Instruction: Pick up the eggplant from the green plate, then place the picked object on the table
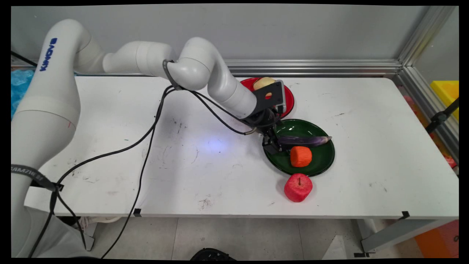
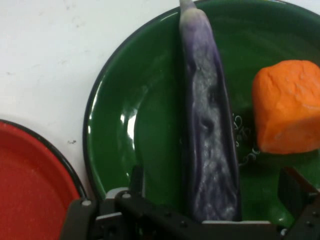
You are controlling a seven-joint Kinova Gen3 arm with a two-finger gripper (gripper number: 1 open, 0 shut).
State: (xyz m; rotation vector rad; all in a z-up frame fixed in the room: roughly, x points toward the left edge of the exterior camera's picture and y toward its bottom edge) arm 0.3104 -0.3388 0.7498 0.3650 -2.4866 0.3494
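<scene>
White table [image 1: 110, 110] with scuff marks, black cables [image 1: 146, 139] draped from the arm across its left half. Arm reaches in from upper left, down to the green plate [image 1: 322, 161]. Gripper [image 1: 273, 143] sits low over the plate's left rim, at the thick end of the purple eggplant [image 1: 304, 140]. Hand view: fingers spread wide, one finger [image 2: 136, 180] left of the eggplant [image 2: 207, 135], the other [image 2: 295, 192] right of it, gaps on both sides, nothing pinched; eggplant's end runs between them toward the palm. Eggplant lies lengthwise across the green plate [image 2: 125, 125], thin tip out over the far right rim. Orange chunk [image 1: 301, 156] on the same plate, just beside the eggplant on the near side; contact unclear. Red plate [image 1: 289, 99] behind the green one, just apart from it, partly hidden by the wrist, a pale yellowish fruit [image 1: 263, 82] on it. Red apple [image 1: 298, 187] upright on the table just in front of the green plate, at its near rim.
</scene>
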